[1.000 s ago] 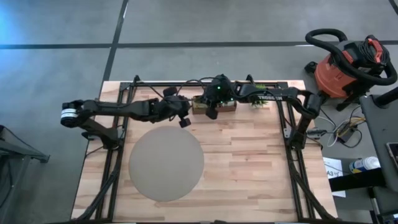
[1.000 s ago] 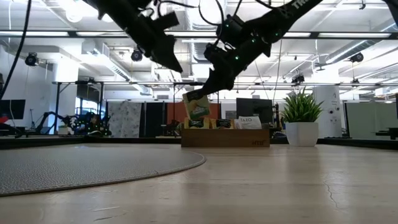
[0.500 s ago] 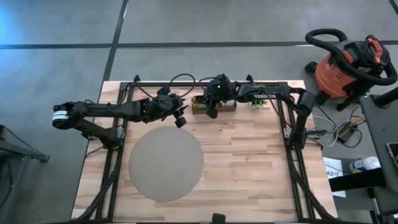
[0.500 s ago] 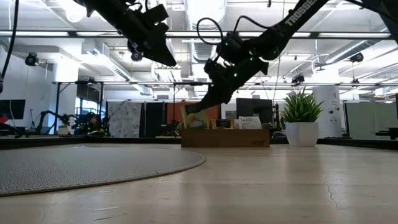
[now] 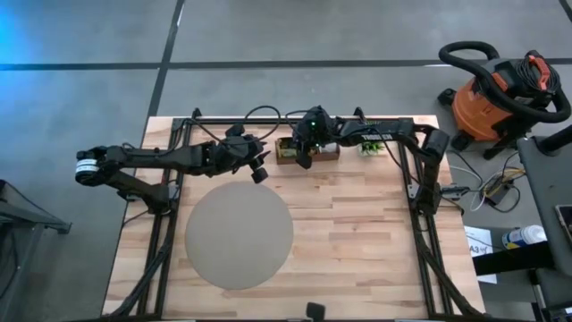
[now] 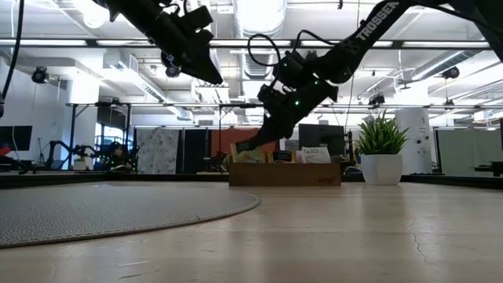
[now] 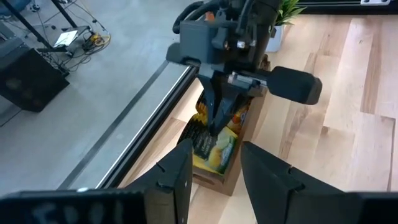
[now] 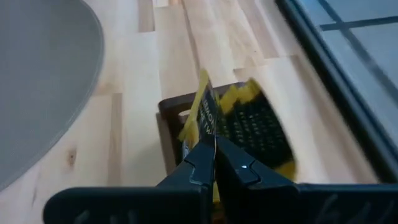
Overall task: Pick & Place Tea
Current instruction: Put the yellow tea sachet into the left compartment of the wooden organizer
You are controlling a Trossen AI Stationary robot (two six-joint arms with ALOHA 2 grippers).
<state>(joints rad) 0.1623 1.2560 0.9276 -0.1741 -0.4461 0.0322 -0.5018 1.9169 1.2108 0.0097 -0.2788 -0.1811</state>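
Over the wooden tray (image 7: pixel 231 176), right gripper (image 8: pixel 214 163) angles down, jaws pinching a yellow sachet (image 8: pixel 200 119).

The right gripper (image 8: pixel 214 163) has its two dark fingers (image 8: pixel 194 163) pressed together, pinching the edge of a yellow tea sachet (image 8: pixel 202 118) with a dark label. The sachet stands tilted on edge over the end compartment of a brown wooden tray (image 8: pixel 166 140). Just beside it, in the same compartment, lie more yellow sachets (image 8: pixel 255 127) — their dark printed faces showing, blurred too much to read. The tray sits on a light wooden tabletop (image 8: pixel 134 93) made of long planks. A round grey mat (image 8: pixel 37 81) covers the tabletop well apart from the tray — only part of its curved edge shows. A dark frame rail (image 8: pixel 323 74) runs along the tabletop's edge, with grey floor (image 8: pixel 367 37) beyond it.
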